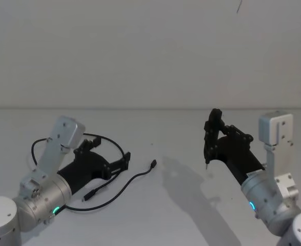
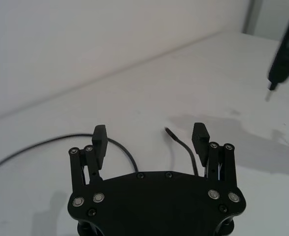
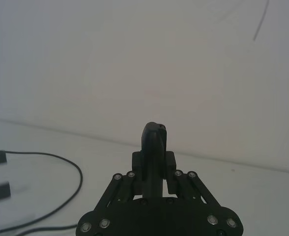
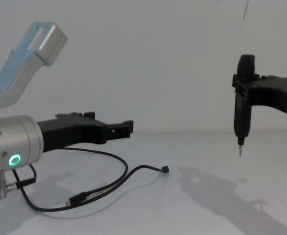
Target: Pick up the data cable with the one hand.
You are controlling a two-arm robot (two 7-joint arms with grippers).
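Under both grippers, a white table (image 1: 155, 220), running back to a pale wall. On the robot's left, the silver left arm (image 1: 40, 192), reaching forward low over the surface. On the right, the silver right arm (image 1: 268, 202), carried higher.

At the end of the left arm, the left gripper (image 1: 123, 161): black, held off the table, released, its two fingers (image 2: 99, 141) spread wide. At the end of the right arm, the right gripper (image 1: 212, 134): clenched on a black pen-shaped tool (image 4: 243, 100). Tool upright, thin metal tip down and clear of the table. Well apart from the left gripper, off to its right.

Flat on the table, the data cable (image 1: 131, 180): thin, black, in loose curves. One wide loop out behind the left gripper and around its wrist. From there, a run passing below the spread fingers, clear of both of them. Another strand curving along the near side of the left gripper.

Just ahead of the left gripper's fingertips and a little to their right, the small plug (image 1: 153, 164) at one end of the cord. Back under the left gripper's body, nearer the arm, the longer plug (image 1: 91, 195) at the other end. The whole cord well away from the right gripper.
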